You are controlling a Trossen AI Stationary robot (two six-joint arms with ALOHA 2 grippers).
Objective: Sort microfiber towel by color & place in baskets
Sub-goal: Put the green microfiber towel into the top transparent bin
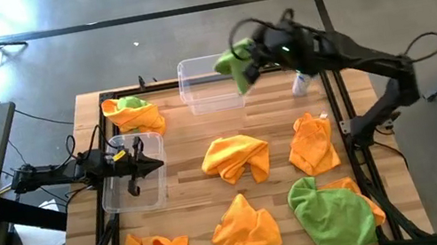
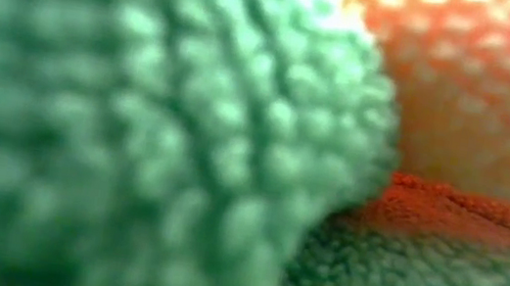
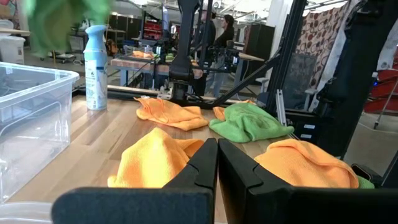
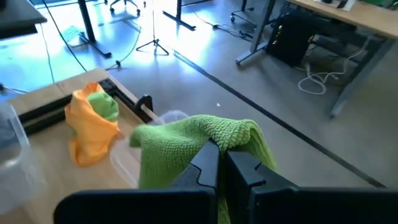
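wooden table (image 1: 194,190) on grey floor; we see the right gripper (image 4: 219,163) pinching a green towel (image 4: 186,146) hanging lengthwise over a clear basket (image 1: 207,84); left gripper (image 3: 217,163) pressed together.

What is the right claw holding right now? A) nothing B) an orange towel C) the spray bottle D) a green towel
D: the right claw is shut on a green towel, held up over the far clear basket in the high view. The left claw waits, shut, over the near basket.
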